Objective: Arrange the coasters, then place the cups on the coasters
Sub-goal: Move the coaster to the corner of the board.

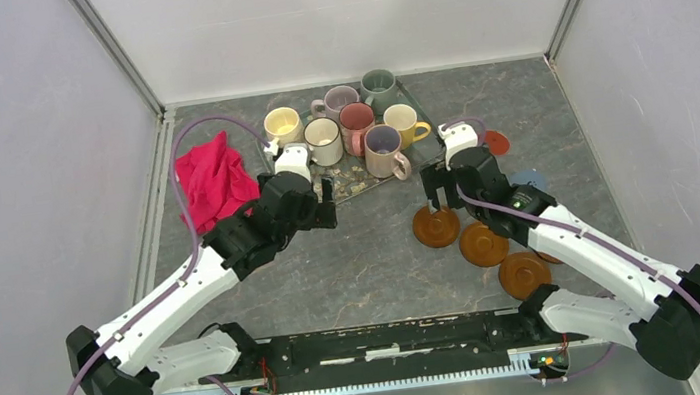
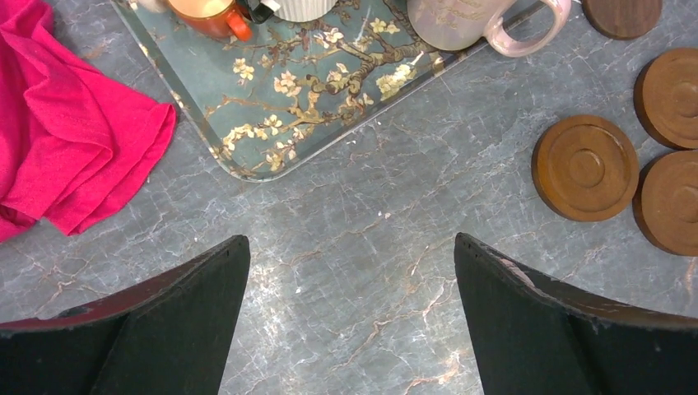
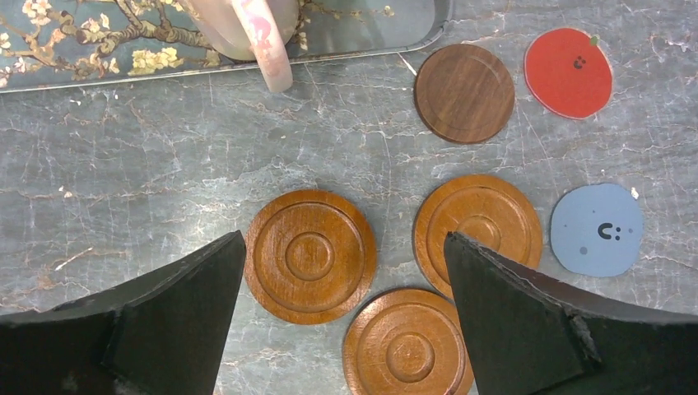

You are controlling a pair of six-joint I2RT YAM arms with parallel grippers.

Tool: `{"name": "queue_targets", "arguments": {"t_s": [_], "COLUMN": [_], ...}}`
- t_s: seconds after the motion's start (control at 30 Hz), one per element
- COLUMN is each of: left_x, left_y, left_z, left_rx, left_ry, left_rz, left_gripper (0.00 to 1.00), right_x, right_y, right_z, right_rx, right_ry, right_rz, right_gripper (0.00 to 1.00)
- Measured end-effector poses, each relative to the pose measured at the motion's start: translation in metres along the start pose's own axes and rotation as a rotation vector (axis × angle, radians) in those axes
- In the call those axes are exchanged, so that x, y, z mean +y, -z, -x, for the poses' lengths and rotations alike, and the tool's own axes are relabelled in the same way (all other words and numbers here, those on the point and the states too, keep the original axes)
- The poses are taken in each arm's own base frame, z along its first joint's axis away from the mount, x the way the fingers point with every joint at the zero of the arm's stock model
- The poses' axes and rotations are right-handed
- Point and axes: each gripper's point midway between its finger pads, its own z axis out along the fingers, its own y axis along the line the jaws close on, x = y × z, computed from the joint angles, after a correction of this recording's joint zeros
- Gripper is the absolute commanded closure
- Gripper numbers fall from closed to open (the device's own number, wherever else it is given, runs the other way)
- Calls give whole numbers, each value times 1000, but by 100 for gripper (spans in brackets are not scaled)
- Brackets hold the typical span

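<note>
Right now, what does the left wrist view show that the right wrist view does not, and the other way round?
Only the left wrist view: the red cloth and an orange cup. Only the right wrist view: the red coaster and the blue coaster. Both: the tray, the pink cup, the dark coaster and three brown coasters.

Cloth [image 1: 213,182]: pink-red, crumpled, at table's left rear.
Tray [image 2: 272,99]: rectangular, rounded corners, teal with a blossoming-branch pattern; near the cloth, not touching.
Table [image 1: 373,255]: grey marbled top, brown veins.
</note>
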Motion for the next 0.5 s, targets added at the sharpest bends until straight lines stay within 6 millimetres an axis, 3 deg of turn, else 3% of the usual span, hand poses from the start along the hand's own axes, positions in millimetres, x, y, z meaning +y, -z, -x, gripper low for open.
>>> {"name": "queue_targets", "arguments": {"t_s": [0.3,0.5], "left_x": [7,12], "left_y": [6,17], "left_z": [1,10], "left_rx": [3,-37], "left_ry": [27,56], "left_rz": [49,45], "left_gripper": [0,0], "right_x": [4,-8], "right_y": [-9,-5], "right_z": [-2,-1], "right_rx": [52,52], "right_ry": [-31,-78], "right_rz": [-9,-80], "right_gripper": [2,2]}}
